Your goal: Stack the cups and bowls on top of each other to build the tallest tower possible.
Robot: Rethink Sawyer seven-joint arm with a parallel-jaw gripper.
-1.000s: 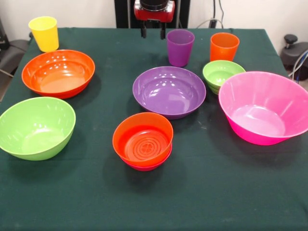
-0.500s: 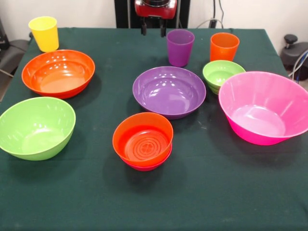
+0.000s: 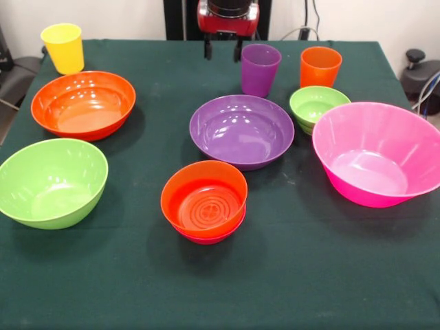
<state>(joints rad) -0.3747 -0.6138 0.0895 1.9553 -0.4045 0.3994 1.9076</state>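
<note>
The tower is only begun: a small orange bowl sits nested in a small red-magenta bowl near the front middle of the worktop. The small green bowl also sits in another small bowl. All other pieces stand apart and alone. The yellow cup, purple cup and orange cup are at the far side. The big orange bowl, lime bowl, purple bowl, small green bowl and pink bowl are all empty. The hand hangs released beside the purple cup, grasping nothing. I judge that most of the stacking is left.
</note>
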